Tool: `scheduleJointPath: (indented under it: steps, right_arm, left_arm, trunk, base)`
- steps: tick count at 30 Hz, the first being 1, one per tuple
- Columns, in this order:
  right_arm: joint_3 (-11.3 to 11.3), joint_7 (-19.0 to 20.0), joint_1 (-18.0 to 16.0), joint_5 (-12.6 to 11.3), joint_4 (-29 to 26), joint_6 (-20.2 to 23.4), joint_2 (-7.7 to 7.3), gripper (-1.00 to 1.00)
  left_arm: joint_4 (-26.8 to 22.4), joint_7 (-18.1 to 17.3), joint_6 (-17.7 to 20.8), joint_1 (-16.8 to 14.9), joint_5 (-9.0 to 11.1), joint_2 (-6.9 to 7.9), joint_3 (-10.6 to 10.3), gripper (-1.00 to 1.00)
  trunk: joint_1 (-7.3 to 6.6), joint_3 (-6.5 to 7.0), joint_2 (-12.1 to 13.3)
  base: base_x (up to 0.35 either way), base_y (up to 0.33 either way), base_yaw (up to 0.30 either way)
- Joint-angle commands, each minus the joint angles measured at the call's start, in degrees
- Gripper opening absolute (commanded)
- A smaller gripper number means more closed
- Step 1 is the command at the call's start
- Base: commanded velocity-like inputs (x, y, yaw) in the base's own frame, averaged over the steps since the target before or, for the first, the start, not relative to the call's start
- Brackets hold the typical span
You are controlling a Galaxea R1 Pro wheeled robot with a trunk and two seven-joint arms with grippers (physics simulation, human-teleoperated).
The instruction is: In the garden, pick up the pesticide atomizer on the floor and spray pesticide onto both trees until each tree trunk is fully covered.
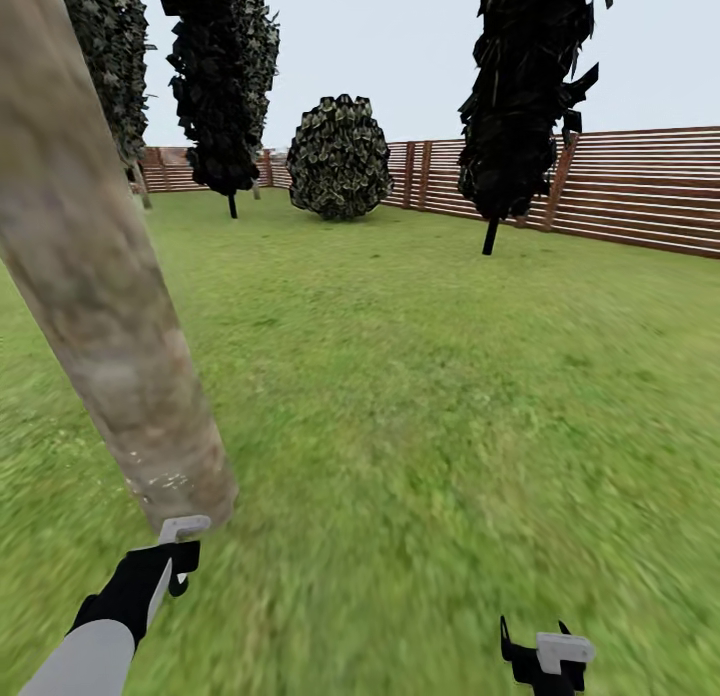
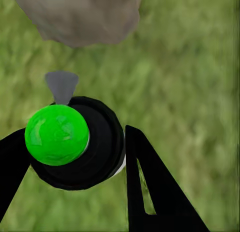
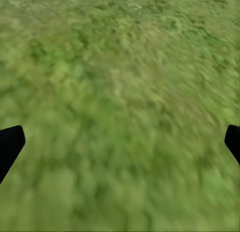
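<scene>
Setting: grassy garden lawn (image 1: 430,376) ringed by a brown slatted fence (image 1: 640,191), with a rounded shrub (image 1: 339,158) at the far end.
Nearest trunk: thick mottled grey-brown tree trunk (image 1: 105,306) leaning across the left of the head view, base meeting the grass just ahead of the left arm; pale underside visible at (image 2: 82,14).
Other trees: dark-leaved trees (image 1: 525,96) standing well apart across the lawn; which one is the second target cannot be told.
Atomizer: pesticide atomizer (image 2: 75,142) held upright, round dark body seen from above, dot on the cap showing green, small grey nozzle pointing at the trunk; light cap also seen at (image 1: 183,528).
Left gripper (image 2: 75,157): jaws closed around the atomizer body, close to the trunk base.
Right gripper (image 3: 120,142): jaws spread wide, nothing between them, over bare grass.
Step in hand: likely spraying the near trunk.
Doing it well: keep nozzle aimed squarely at the bark, sweep slowly from base upward and around, hold grip firm, avoid bumping the trunk.
</scene>
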Motion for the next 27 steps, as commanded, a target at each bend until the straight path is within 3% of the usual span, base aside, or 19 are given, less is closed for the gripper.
scheduleJointPath:
  steps: [1,6,11,27]
  right_arm:
    - [0.01,0.00,0.00,0.00,0.00,0.00,0.00,1.00]
    - [0.01,-0.03,0.00,0.02,0.00,0.00,0.00,1.00]
    - [0.02,0.00,0.00,0.03,0.00,0.00,0.00,1.00]
    - [0.02,0.01,0.00,0.03,0.00,0.00,0.00,1.00]
  left_arm:
    - [0.00,0.00,0.00,0.00,-0.01,0.05,0.00,-1.00]
    - [-0.07,0.39,0.03,0.00,-0.10,0.16,0.05,-1.00]
    - [-0.02,4.14,0.00,0.00,0.12,0.15,-0.05,-1.00]
    - [0.01,4.40,0.00,0.00,0.15,0.11,-0.06,-1.00]
  trunk:
    - [0.00,0.00,0.00]
    - [0.00,0.00,0.00]
    - [0.00,0.00,0.00]
    - [0.00,0.00,0.00]
  base:
    - [0.234,-0.198,0.051]
    - [0.216,-0.206,0.219]
    - [0.179,-0.226,0.277]
    - [0.165,-0.231,0.278]
